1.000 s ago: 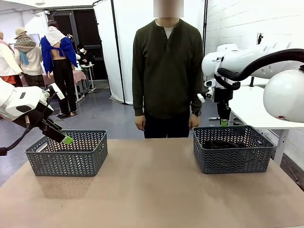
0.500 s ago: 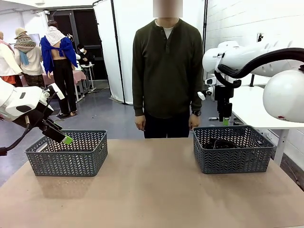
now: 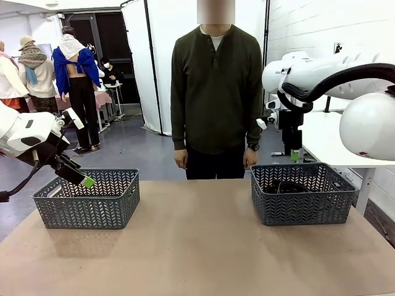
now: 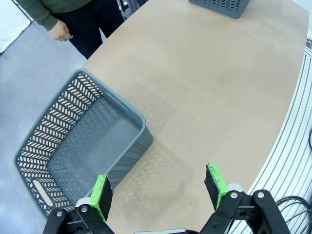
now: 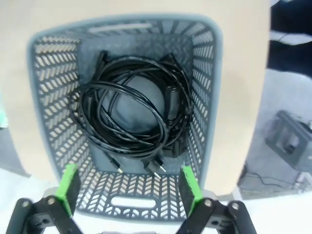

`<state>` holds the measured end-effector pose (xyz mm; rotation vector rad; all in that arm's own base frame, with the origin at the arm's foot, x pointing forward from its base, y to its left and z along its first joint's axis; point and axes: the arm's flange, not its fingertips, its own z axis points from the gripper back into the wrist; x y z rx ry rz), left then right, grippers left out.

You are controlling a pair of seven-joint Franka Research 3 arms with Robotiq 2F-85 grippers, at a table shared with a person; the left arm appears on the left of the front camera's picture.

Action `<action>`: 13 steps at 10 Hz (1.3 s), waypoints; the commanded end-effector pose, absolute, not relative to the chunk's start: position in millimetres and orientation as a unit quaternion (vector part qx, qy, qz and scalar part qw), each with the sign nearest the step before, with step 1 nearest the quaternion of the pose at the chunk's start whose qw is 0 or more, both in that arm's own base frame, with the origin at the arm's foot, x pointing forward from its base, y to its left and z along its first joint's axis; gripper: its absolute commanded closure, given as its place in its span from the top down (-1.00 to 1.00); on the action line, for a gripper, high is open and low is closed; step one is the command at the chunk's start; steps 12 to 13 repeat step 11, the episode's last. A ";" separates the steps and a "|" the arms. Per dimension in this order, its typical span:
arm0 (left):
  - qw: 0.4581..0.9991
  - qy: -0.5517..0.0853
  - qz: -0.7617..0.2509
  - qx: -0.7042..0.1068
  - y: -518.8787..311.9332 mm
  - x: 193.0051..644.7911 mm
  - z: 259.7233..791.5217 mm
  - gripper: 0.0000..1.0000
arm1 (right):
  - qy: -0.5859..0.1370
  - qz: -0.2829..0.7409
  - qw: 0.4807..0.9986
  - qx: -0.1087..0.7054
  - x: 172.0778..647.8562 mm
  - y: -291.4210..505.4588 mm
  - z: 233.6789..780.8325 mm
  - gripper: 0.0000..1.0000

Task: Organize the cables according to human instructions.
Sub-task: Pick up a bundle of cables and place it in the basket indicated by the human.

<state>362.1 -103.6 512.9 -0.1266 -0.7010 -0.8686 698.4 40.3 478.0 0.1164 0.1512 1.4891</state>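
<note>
Front view, from the left side: the left tool hangs at a slant over the left basket, its green pad tips just above the rim. From the left wrist view its two fingers stand wide apart with nothing between them, and that grey basket lies below and ahead of them on the tan table, its floor bare.

At the middle of the far edge stands the human in a dark olive top, both arms hanging down, hands just above the table line and holding nothing.

Further right sits the right basket, and in it lie the cables, seen through the lattice as dark loops low against the floor. The right tool points straight down above the back rim of this basket, clear of the rim and of the cords.

In the right wrist view the fingers of the right tool are spread wide and empty. The cables lie directly beneath and ahead of them as a round, many-looped black bundle on the floor of the right basket, with plugs pointing toward the tool's side. Nothing touches the pads.
</note>
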 end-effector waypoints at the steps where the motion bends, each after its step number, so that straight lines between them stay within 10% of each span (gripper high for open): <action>1: 0.847 -0.333 -0.409 -0.062 -101.7 362.9 512.6 1.00 | 0.065 0.676 0.732 0.057 697.0 39.7 479.0 1.00; 13: 0.847 -0.333 -0.409 -0.062 -101.7 362.9 512.6 1.00 | 0.065 0.676 0.732 0.057 697.0 39.7 479.0 1.00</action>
